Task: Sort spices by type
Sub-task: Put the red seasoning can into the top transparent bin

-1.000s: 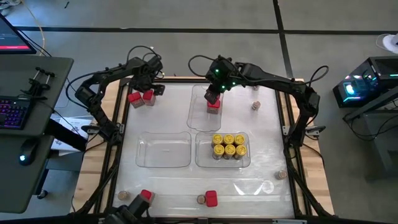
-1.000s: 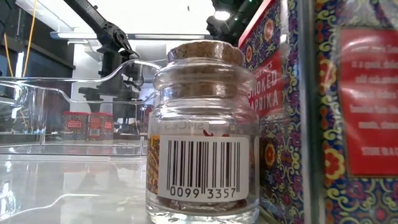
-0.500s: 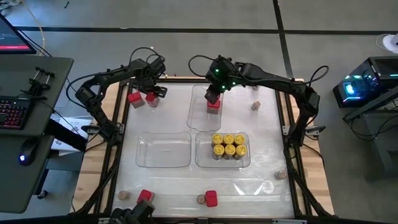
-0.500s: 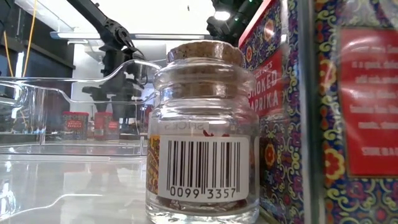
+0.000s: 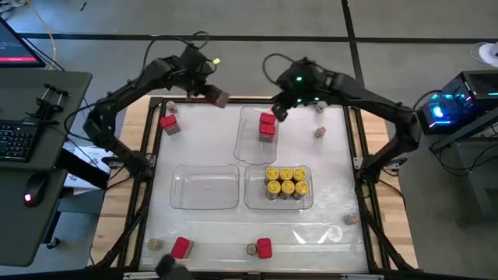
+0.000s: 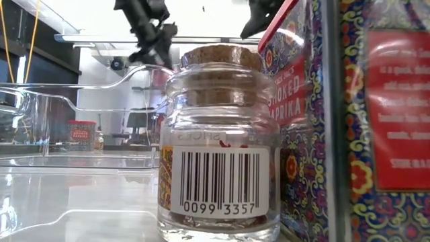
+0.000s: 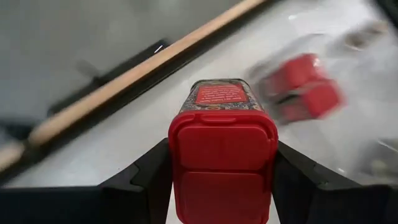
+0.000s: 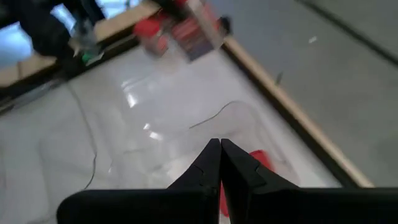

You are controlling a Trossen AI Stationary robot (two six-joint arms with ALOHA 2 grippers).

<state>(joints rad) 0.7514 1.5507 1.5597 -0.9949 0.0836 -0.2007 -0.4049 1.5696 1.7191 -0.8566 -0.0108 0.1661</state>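
Observation:
My left gripper [image 5: 212, 95] is shut on a red boxy spice tin [image 7: 222, 149] and holds it in the air over the table's far edge, left of the far clear tray [image 5: 250, 148]. That tray holds red tins [image 5: 267, 125]. My right gripper [image 5: 278, 111] is shut and empty, raised just right of those tins. One red tin [image 5: 167, 123] stands on the table at the far left. Several yellow-lidded jars [image 5: 285, 183] stand in the near right tray. Tan-brown jars [image 5: 320, 132] and red tins [image 5: 264, 249] stand loose on the table. My left gripper pinches the red tin between its two fingers, one on each broad side [image 7: 173, 163] near the red-lidded end. The tin lies along the fingers, its lid toward the wrist. It is lifted clear of the table and tilted.
An empty clear tray [image 5: 205, 187] lies left of the tray of yellow jars. A cork-stoppered jar [image 6: 215, 134] and a paprika tin [image 6: 322, 121] stand close before the low camera at the near edge. More brown jars stand near right [image 5: 352, 219] and near left [image 5: 153, 244].
My left gripper has taken one of the two red tins at the far left, lifted it clear and carried it up and toward the table's right, tipping it. My right gripper has left the red tin in the far tray and risen toward the far right.

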